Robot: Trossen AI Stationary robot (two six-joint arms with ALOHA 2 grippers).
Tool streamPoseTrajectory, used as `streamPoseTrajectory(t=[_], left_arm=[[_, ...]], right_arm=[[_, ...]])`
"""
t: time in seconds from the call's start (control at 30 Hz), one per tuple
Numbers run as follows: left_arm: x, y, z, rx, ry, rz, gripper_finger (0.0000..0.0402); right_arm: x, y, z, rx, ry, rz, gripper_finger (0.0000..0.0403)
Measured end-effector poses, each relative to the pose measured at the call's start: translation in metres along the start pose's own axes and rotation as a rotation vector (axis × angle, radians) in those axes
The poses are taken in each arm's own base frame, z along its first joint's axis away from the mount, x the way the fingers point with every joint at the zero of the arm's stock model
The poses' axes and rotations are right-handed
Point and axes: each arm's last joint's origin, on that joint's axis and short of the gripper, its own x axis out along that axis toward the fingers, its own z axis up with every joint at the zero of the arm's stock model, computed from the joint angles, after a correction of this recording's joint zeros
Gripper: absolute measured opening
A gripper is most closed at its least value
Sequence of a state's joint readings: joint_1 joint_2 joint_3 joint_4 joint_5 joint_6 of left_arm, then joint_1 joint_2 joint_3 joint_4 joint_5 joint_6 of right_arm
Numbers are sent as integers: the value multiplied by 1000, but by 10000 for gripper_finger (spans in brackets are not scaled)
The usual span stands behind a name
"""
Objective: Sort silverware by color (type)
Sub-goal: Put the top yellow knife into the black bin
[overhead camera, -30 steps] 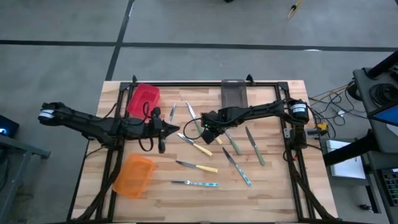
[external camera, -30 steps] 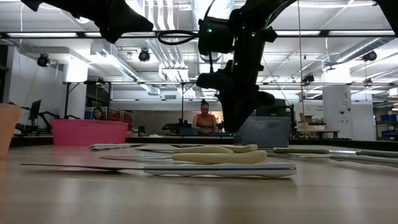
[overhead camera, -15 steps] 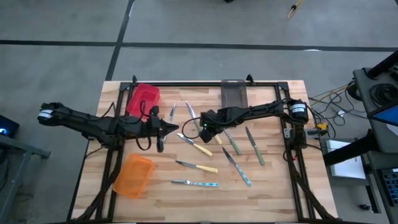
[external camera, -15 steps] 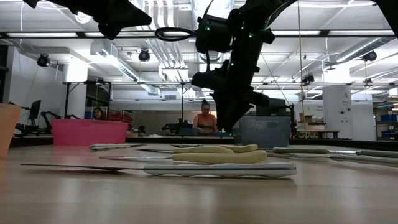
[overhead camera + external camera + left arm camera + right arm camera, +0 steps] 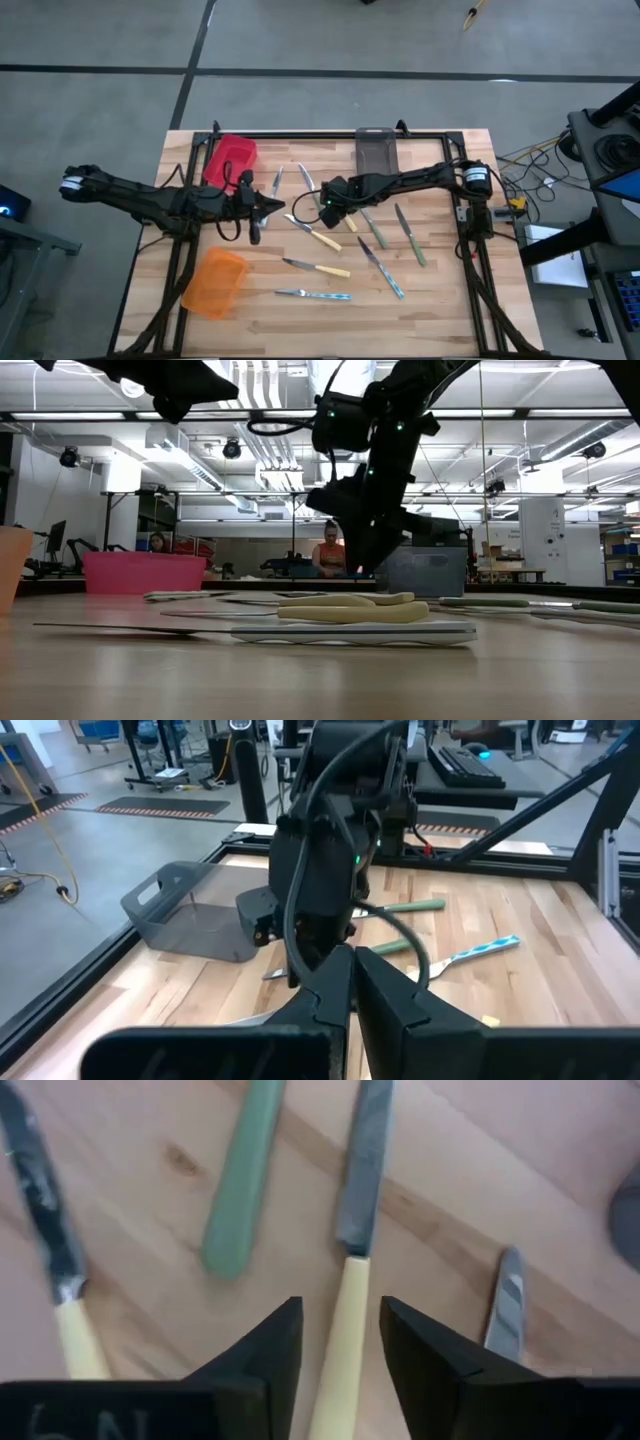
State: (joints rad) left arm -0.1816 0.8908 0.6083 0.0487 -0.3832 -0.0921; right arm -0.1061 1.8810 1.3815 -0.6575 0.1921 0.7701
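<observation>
On the wooden bench, the sort is at its pick-up step. Nearest the front edge lies a blue-handled knife, with a yellow-handled one just behind it and the orange bin toward the front-left corner. At mid-bench the right gripper hangs low with its fingers parted and empty, straddling the yellow-handled knife beneath it, a green-handled knife beside. The likely next move is a short descent and a squeeze on that slim handle, clear of its neighbours. The left gripper waits beside it, fingers pressed together and holding nothing. The red bin and grey bin stand along the back edge.
</observation>
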Motion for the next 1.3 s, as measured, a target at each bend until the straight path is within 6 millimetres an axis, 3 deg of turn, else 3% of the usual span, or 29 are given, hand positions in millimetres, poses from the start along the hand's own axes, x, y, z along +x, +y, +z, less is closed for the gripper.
streamPoseTrajectory(t=[0.23,0.63,1.17,1.3], left_arm=[[-13,-1,3,1,-10,-31,0],[-23,0,5,-7,-22,-49,0],[-17,-2,2,-20,2,-46,0],[-17,-2,2,-17,3,-46,0]], right_arm=[[11,0,0,0,-7,-20,157],[31,2,-5,-9,18,-45,141],[36,2,-5,39,17,-51,41],[36,2,-5,45,18,-50,35]])
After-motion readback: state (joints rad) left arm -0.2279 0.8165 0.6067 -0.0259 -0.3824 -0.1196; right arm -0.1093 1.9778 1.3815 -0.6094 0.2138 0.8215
